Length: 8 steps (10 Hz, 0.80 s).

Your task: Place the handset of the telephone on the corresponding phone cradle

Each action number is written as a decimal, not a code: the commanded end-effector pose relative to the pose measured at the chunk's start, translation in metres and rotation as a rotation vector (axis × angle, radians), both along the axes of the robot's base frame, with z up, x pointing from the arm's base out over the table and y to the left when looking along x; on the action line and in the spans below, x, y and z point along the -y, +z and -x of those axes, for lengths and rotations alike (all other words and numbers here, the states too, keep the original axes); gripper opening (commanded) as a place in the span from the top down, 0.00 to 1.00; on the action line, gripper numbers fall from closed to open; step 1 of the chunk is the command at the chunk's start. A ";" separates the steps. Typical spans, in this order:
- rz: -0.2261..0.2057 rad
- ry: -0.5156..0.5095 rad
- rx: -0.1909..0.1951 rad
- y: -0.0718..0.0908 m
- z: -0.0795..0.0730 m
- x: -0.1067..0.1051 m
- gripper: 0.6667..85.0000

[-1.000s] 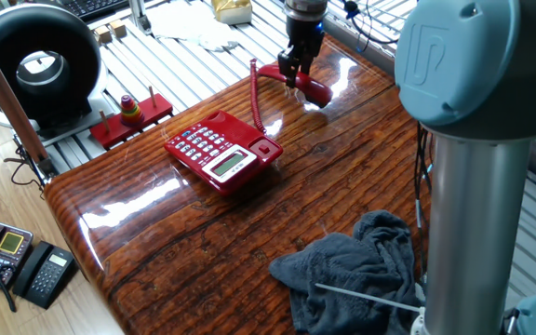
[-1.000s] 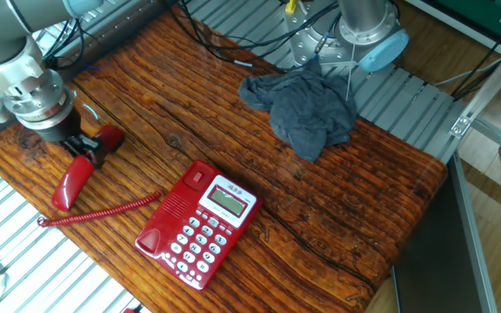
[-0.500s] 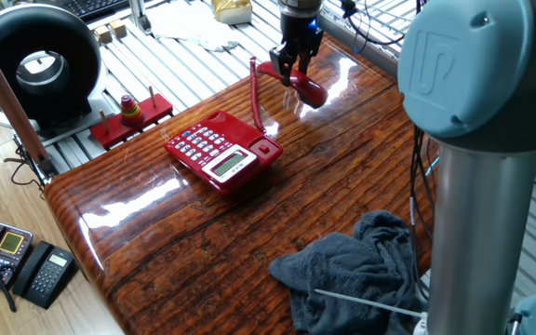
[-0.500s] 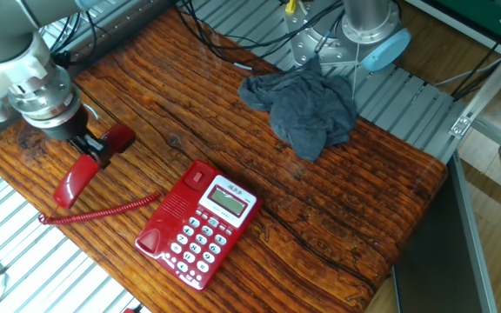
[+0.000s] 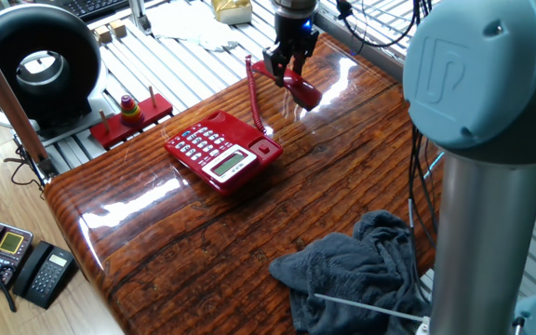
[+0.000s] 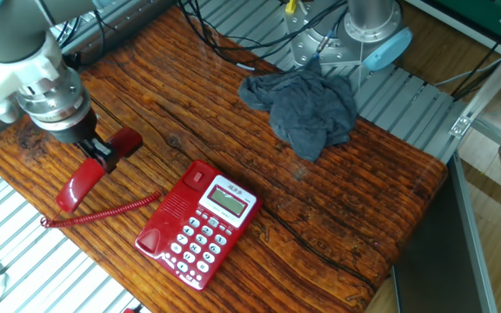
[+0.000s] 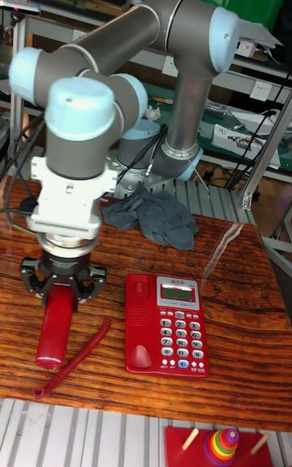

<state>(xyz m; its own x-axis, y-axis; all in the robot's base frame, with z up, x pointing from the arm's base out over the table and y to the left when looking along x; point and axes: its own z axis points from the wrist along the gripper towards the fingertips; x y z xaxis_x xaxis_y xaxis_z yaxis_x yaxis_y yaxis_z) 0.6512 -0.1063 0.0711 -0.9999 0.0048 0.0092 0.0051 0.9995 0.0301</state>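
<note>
My gripper (image 6: pixel 100 156) is shut on the middle of the red handset (image 6: pixel 77 181), which hangs tilted just above the wooden table, left of the red telephone (image 6: pixel 200 227). In the tall fixed view the gripper (image 7: pixel 62 291) grips the handset (image 7: pixel 52 332) beside the telephone (image 7: pixel 166 326). The phone cradle (image 7: pixel 139 327) runs along the keypad's left side with nothing in it. The red coiled cord (image 6: pixel 103 210) trails over the table from the handset toward the phone. From the opposite side, the gripper (image 5: pixel 287 67) holds the handset (image 5: pixel 303 90) beyond the telephone (image 5: pixel 220 151).
A crumpled grey cloth (image 6: pixel 303 109) lies on the table near the arm's base (image 6: pixel 368 30). A red ring-stacking toy (image 5: pixel 130 113) sits off the table's edge. Two dark phones (image 5: pixel 17 261) lie on the floor. Cables (image 6: pixel 224 39) run along the far side.
The gripper has carried the handset a little toward the telephone; the cord has shifted with it. The phone has not moved.
</note>
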 end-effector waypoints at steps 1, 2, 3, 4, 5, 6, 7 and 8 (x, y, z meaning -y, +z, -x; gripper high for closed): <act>0.011 -0.018 0.018 0.002 -0.003 -0.008 0.56; 0.029 -0.019 0.019 0.002 -0.003 -0.003 0.56; 0.058 -0.017 0.020 0.002 -0.003 0.005 0.57; 0.081 -0.003 0.015 0.002 -0.002 0.011 0.57; 0.081 0.025 0.017 0.002 -0.003 0.011 0.57; 0.088 0.060 0.033 0.002 -0.007 0.012 0.57; 0.108 0.084 0.063 0.003 -0.015 0.017 0.57; 0.106 0.097 0.087 0.003 -0.021 0.016 0.57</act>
<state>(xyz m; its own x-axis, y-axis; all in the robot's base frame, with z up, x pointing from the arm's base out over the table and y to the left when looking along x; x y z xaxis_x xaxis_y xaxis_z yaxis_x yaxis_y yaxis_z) 0.6598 -0.1190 0.0721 -0.9984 -0.0496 -0.0273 -0.0479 0.9969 -0.0617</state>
